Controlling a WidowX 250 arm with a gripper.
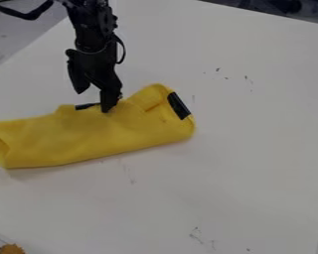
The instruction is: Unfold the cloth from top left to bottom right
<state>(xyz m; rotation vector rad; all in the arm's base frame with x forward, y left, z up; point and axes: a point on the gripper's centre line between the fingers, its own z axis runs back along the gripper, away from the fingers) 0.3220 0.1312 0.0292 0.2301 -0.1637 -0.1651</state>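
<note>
Hanging at the far edge of the folded yellow cloth (pixel 89 139), the black two-finger tool (pixel 94 100) gapes open.

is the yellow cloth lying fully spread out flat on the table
No, the yellow cloth lies folded into a long, narrow band, with layered folds at its right end.

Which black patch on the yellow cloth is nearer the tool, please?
The picture's left patch, beside the tool; the right patch lies farther along the cloth.
</note>
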